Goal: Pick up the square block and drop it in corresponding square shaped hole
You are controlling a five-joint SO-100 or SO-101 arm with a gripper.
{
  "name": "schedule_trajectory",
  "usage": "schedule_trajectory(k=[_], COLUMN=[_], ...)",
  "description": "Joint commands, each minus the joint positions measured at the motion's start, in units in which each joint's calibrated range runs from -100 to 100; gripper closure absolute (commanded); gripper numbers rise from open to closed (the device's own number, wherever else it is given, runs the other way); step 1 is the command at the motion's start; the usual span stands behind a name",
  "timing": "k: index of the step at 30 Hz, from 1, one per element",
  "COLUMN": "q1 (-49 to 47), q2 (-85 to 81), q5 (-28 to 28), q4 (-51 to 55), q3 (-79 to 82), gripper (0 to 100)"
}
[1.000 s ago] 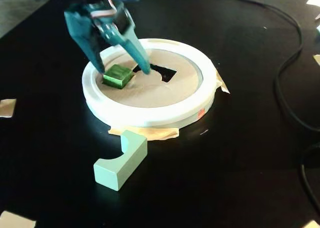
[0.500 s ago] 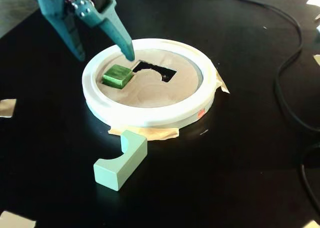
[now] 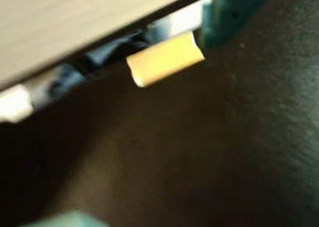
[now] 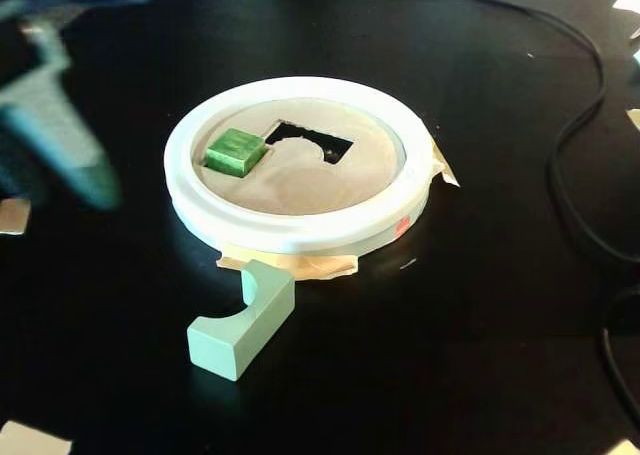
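Note:
In the fixed view the square block (image 4: pixel 235 151), a dark green marbled cube, rests tilted on the left part of the round tan board (image 4: pixel 300 180), inside the white rim (image 4: pixel 300 233). The square shaped hole does not show by itself; the cube covers that spot, and I cannot tell if it sits in the hole. My teal gripper (image 4: pixel 55 185) is a blurred shape at the far left, well clear of the board, open and holding nothing. The wrist view shows only one teal finger (image 3: pixel 227 12) over the dark table.
A larger dark cut-out with a curved edge (image 4: pixel 310 140) lies right of the cube. A pale mint notched block (image 4: pixel 240 320) stands in front of the rim. A black cable (image 4: pixel 575 125) runs along the right. Tan tape pieces (image 4: pixel 14 215) dot the table's left edge.
The gripper has lifted off the board and swung away to the far left, still open. The green cube stays where it was on the board.

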Motion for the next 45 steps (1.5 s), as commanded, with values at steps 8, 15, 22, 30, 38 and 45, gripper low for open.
schedule_trajectory(k=[8, 15, 22, 30, 38, 45], q1=[7.06, 7.06, 5.69, 5.32, 5.32, 5.32], q2=[-40.19, -42.78, -42.87, -42.87, -42.87, -42.87], q5=[7.28, 9.23, 9.23, 9.57, 9.57, 9.57], q4=[-15.42, -20.54, -20.04, -20.54, -20.54, -20.54], q3=[34.67, 44.87, 47.88, 49.51, 49.51, 49.51], gripper=[18, 18, 18, 19, 19, 19])
